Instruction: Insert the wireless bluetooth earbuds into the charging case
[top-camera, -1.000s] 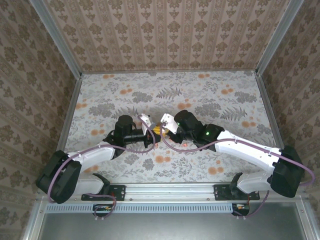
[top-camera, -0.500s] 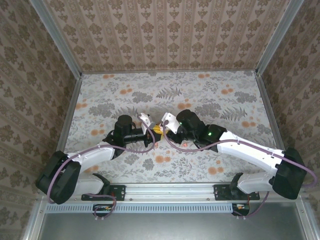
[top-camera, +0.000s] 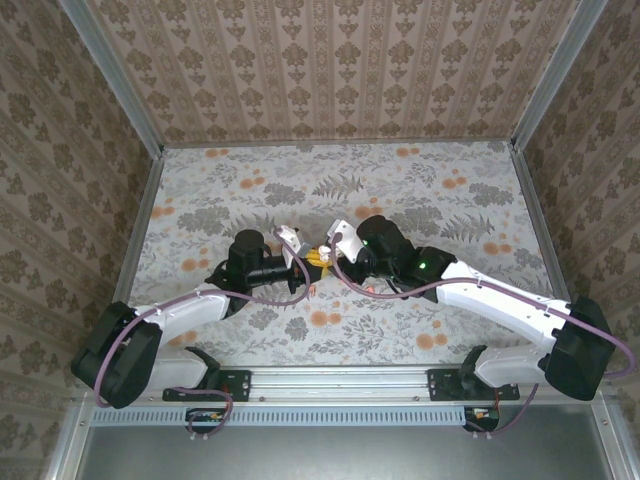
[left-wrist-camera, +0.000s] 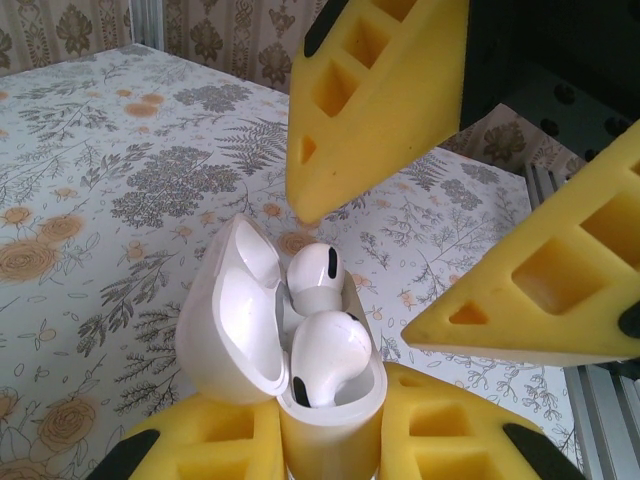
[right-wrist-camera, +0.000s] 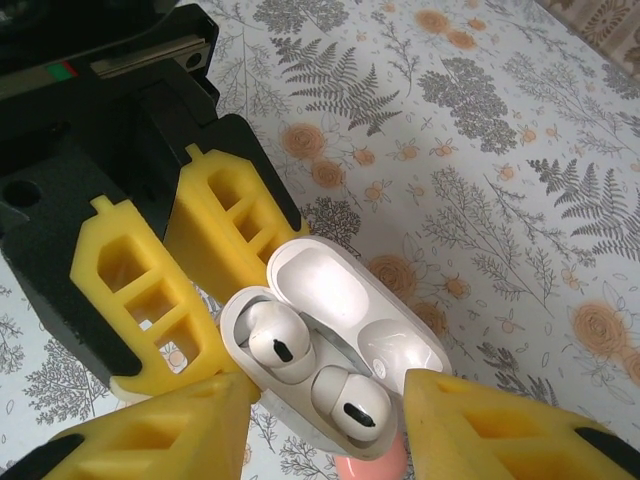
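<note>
While your left gripper (left-wrist-camera: 330, 445) clamps the charging case (right-wrist-camera: 400, 345), lid open, both white earbuds (right-wrist-camera: 275, 345) sit in its wells. Your right gripper (right-wrist-camera: 330, 435) hangs open just above; press each bud gently flush, then close the lid.

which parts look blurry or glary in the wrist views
Left wrist: the glossy white open charging case and its white earbuds are sharp, with soft sheen, no harsh glare. Right wrist: the yellow fingertips at the bottom edge look soft.
</note>
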